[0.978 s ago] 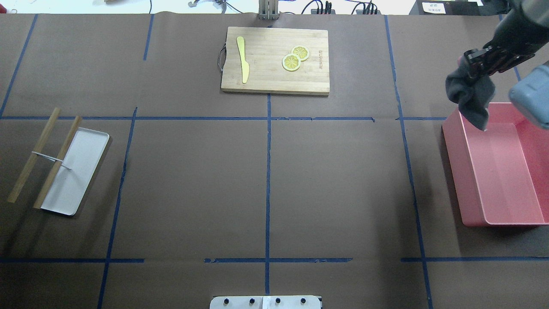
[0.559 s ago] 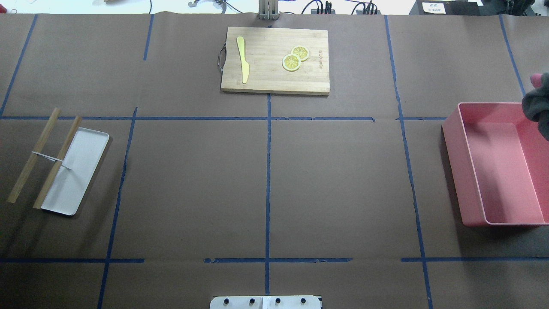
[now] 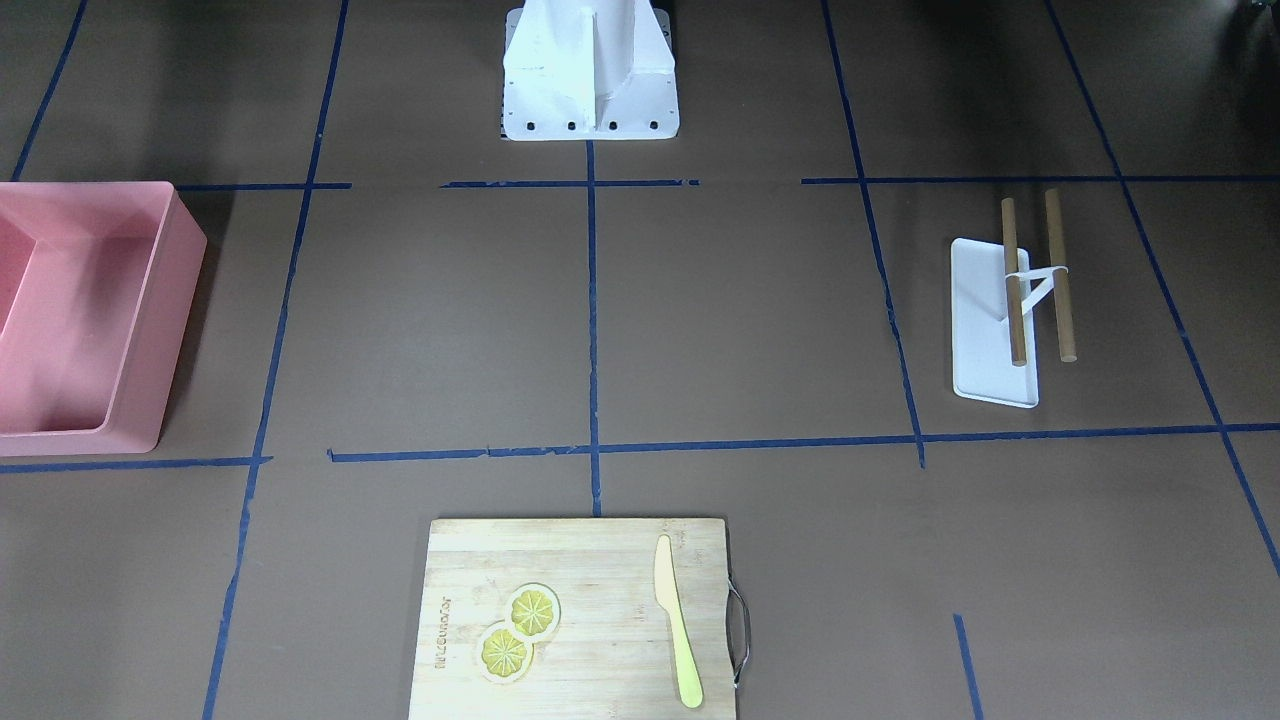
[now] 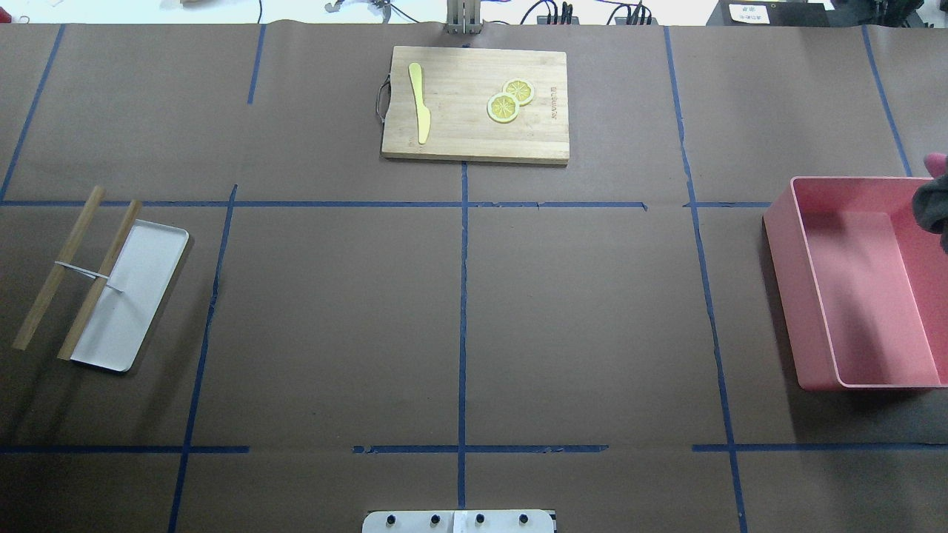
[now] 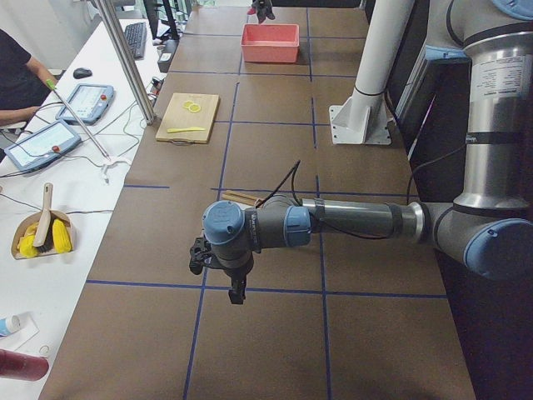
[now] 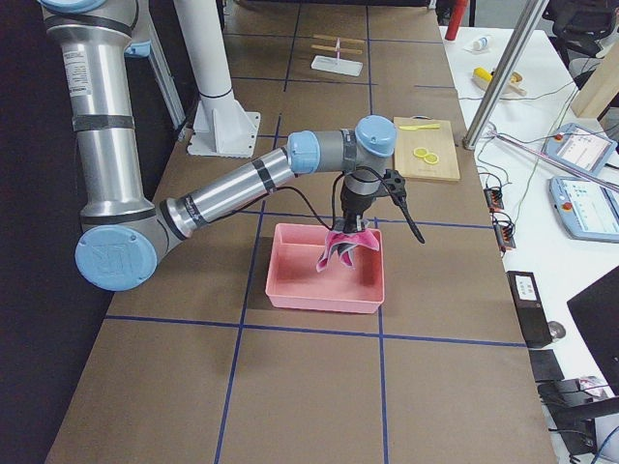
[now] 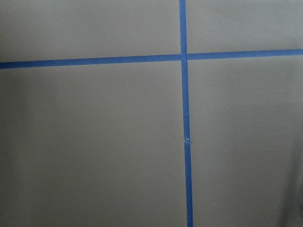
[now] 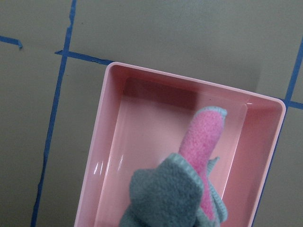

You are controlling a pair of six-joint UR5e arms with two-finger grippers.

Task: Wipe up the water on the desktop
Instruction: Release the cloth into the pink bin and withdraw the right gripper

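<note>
Right arm (image 6: 242,184) outstretched, jaws pointing down, left arm (image 5: 358,221) outstretched, jaws down

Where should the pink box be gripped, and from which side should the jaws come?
I would grip the pink box by its long wall toward the middle of the desktop, from above, one jaw inside and one outside. That wall is thin, nearly upright, the top is open, and the cloth hangs away from it.

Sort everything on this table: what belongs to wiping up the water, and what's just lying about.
For the job: desktop; grey-and-pink cloth, hanging over the pink bin, which probably serves it too.
Lying about: cutting board, yellow knife, lemon slices, white tray, wooden sticks.
</note>
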